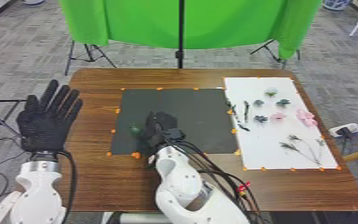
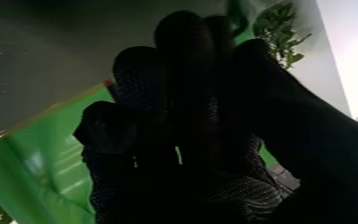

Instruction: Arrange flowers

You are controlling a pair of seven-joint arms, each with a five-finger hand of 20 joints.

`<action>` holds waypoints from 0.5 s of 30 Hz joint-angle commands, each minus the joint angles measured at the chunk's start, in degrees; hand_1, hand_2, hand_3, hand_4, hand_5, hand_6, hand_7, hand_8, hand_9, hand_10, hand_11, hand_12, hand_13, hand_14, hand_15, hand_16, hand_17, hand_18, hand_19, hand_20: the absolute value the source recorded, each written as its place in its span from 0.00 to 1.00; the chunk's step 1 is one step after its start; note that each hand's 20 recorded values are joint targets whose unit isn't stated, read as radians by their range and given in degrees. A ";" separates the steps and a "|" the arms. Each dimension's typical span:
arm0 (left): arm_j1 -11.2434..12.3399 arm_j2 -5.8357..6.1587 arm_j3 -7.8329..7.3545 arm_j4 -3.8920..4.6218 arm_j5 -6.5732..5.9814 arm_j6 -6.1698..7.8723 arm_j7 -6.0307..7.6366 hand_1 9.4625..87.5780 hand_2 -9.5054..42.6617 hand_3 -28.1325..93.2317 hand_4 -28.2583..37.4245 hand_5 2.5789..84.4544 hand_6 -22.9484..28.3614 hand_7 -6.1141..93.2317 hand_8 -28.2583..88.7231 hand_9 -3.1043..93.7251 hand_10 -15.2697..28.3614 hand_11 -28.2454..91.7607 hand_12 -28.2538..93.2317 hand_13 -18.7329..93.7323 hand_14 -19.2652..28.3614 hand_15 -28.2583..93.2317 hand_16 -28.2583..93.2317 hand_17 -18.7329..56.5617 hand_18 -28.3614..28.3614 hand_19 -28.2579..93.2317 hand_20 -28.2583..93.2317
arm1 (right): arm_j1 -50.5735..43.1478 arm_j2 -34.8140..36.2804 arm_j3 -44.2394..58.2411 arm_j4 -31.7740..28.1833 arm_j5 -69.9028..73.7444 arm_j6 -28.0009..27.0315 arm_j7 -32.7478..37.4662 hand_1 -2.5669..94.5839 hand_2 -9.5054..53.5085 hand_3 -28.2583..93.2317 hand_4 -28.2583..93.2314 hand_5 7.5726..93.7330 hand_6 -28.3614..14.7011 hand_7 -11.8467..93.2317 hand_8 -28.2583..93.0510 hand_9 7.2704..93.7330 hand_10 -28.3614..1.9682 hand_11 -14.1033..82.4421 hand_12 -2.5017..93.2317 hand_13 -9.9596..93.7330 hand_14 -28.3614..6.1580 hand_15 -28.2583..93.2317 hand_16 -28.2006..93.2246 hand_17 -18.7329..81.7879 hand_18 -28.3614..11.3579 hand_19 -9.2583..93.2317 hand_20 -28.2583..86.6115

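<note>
Right hand (image 1: 162, 122) over the dark mat (image 1: 202, 105), and it's narrow, thumb and fingers pinching a green sprig (image 2: 279, 35), leaves out at the hand's nine o'clock; my left hand (image 1: 47, 125) is wide at the bench's (image 1: 95, 185) nine o'clock, and flowers (image 1: 278, 116) lie at the mat's three o'clock, on the white sheet (image 1: 257, 147)

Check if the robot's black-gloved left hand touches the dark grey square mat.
Apart: the head view shows brown wood between the left hand and the mat.
</note>
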 commanded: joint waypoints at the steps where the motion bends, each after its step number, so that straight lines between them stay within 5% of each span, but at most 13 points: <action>1: 2.04 -0.68 -0.27 -0.12 -0.80 0.28 -0.28 0.21 0.40 0.86 0.00 0.48 0.60 0.14 0.16 0.41 0.67 0.34 0.30 0.40 0.72 0.41 0.21 0.15 0.74 0.45 0.31 | -0.49 -0.20 1.22 -1.99 1.61 -1.17 -0.16 0.41 0.00 0.93 0.01 0.69 0.50 0.25 0.14 0.77 0.35 0.56 0.28 0.69 0.29 0.83 0.43 0.52 0.00 1.00 0.79; 10: 7.92 -2.69 -4.65 -2.68 -0.82 0.95 2.31 0.21 0.40 0.86 0.00 0.48 0.61 0.14 0.16 0.41 0.69 0.35 0.30 0.40 0.74 0.42 0.20 0.14 0.75 0.46 0.32 | -0.99 7.46 1.44 -11.74 7.45 -12.86 0.07 0.40 0.00 0.90 0.03 0.71 0.49 0.24 0.14 0.76 0.29 0.57 0.27 0.68 0.26 0.84 0.42 0.51 0.00 1.00 0.77; 15: 8.84 -2.88 -5.19 -3.16 -0.84 0.98 2.49 0.21 0.40 0.86 0.00 0.48 0.62 0.14 0.16 0.41 0.70 0.35 0.30 0.40 0.74 0.43 0.20 0.14 0.75 0.47 0.31 | -3.34 8.10 2.86 -14.89 7.99 -22.55 -0.52 0.35 0.18 0.89 0.06 0.77 0.48 0.24 0.14 0.79 0.27 0.57 0.27 0.69 0.23 0.85 0.43 0.52 0.00 1.00 0.78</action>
